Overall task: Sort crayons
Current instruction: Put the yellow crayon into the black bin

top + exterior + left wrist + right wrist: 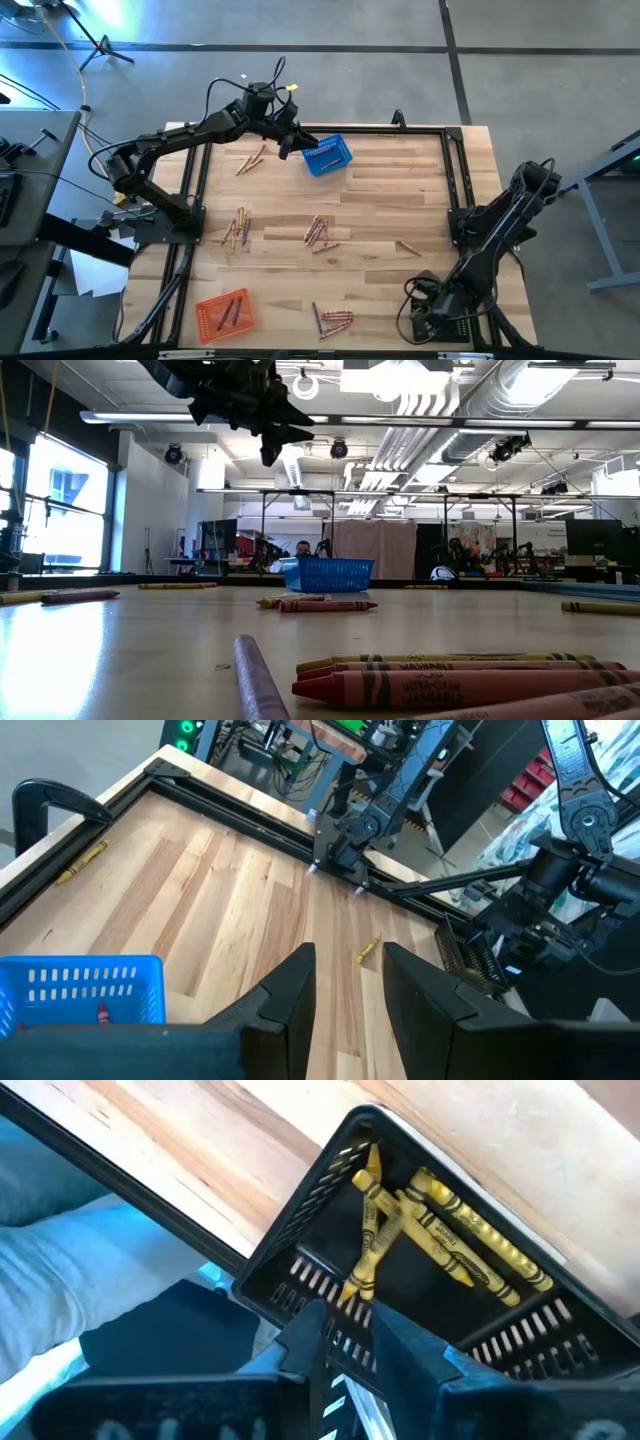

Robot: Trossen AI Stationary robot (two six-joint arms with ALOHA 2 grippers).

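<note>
Hovering over the black basket (420, 1270) at the desk's (400, 190) near right corner, your right gripper (352, 1342) is showing parted fingers with nothing between them; a yellow crayon (365, 1230) is lying across the other yellows inside, probably just released there. Your left gripper (348, 982) is hanging spread and empty beside the blue basket (327, 156) at the far edge, likely placed for reds. Loose crayons (320, 232) are lying mid-desk; some are sitting in the orange basket (222, 312) near the left corner.
</note>
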